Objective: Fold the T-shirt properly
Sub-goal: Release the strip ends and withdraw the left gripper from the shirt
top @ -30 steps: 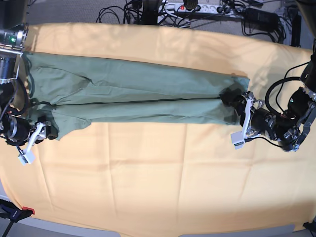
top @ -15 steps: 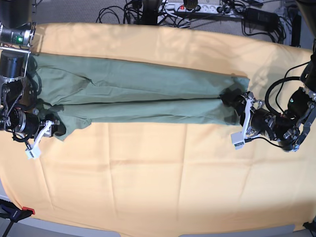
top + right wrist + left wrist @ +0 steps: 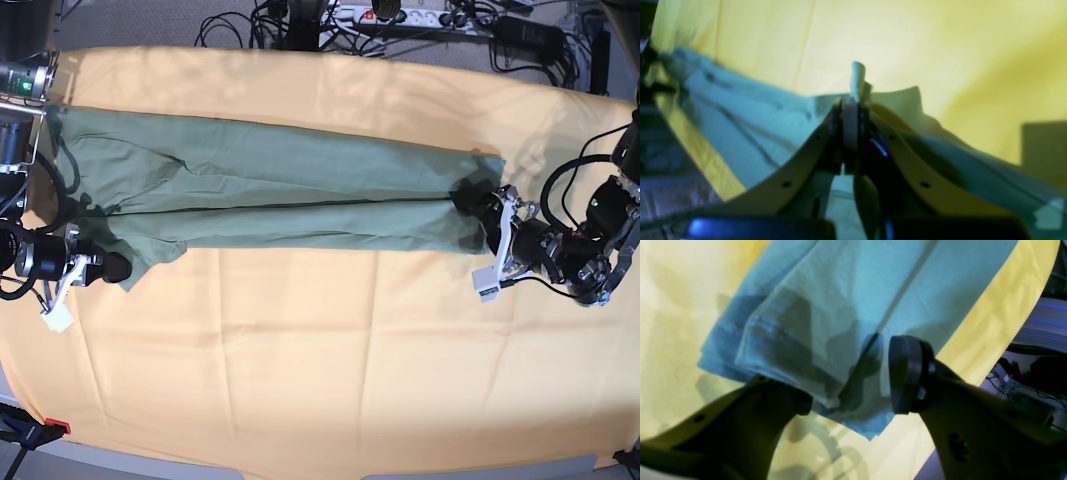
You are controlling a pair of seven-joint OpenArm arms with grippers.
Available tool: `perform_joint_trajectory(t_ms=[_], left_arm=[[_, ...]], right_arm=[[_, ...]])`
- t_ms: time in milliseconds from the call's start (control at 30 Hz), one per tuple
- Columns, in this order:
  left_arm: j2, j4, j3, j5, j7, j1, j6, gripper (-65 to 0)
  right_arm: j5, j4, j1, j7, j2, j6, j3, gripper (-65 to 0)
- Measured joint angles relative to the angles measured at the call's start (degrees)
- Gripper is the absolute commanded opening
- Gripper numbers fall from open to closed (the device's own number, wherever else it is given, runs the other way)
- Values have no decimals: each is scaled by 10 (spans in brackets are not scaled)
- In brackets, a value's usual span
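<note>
Wrist views: one gripper spread, one clamped on the T-shirt

Left wrist view: the left gripper (image 3: 846,390) is spread wide over the hem end of the T-shirt (image 3: 846,290), one finger pad (image 3: 905,373) beside the fabric and the other at the hem's edge; nothing is pinched. Beyond lies the yellow cloth (image 3: 673,290) covering the bench. In the right wrist view, the right gripper (image 3: 850,126) is clamped on a raised fold of the T-shirt, fabric poking out above its fingertips. From the base view, the shirt runs as a long folded strip between both grippers.
</note>
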State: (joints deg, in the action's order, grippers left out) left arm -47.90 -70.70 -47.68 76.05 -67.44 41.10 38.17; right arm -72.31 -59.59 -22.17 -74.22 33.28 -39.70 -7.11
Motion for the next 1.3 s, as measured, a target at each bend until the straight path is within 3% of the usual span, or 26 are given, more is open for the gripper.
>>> perform_joint_trajectory(t_ms=[467,700,1200,1300], left_arm=[[0,0,36,-15,0,0,0,-294],[0,0,99,-15,0,0,0,-294],[0,0,173,0,0,0,-7,-294],[0,0,173,0,0,0,-7,-294]], right_arm=[[-17,-231,151,17,40,0,2,-650],[-17,-241,179,-30,55,0,2,-650],[-19,-242,188,-60,90,0,2,-650],[-30,-241,189,-60,104,0,2,-494]])
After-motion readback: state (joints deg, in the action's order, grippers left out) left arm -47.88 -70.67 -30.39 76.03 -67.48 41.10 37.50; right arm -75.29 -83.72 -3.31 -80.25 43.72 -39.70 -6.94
